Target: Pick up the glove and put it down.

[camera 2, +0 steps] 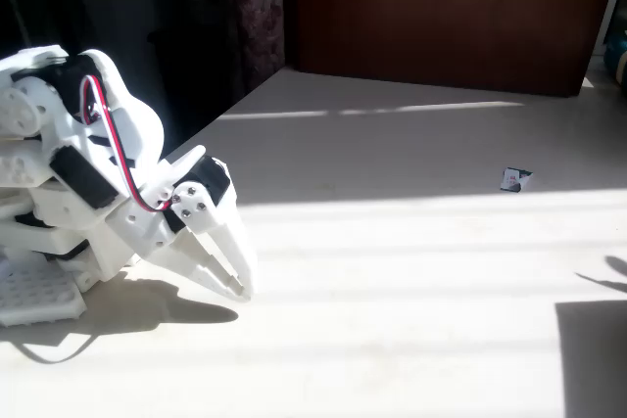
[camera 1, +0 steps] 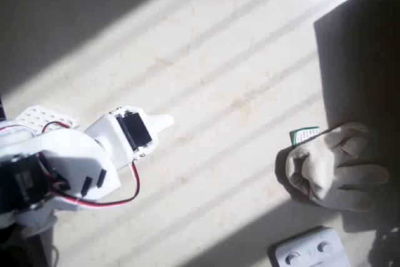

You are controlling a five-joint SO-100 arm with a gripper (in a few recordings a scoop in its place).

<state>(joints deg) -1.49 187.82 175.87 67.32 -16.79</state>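
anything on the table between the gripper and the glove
No. In the overhead view the stretch of table from the gripper to the glove is bare, sunlit surface.

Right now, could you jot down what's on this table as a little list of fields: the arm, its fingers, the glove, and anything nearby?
arm: white plastic robot arm, folded low at the left of the overhead view
fingers: gripper pointing down toward the table, fingers close together, holding nothing
glove: cream soft fabric glove, lying far right in the overhead view, untouched
card: small green-and-white card, at the glove's upper left edge
device: white plastic device with round buttons, just below the glove
table: pale tabletop, striped with sunlight
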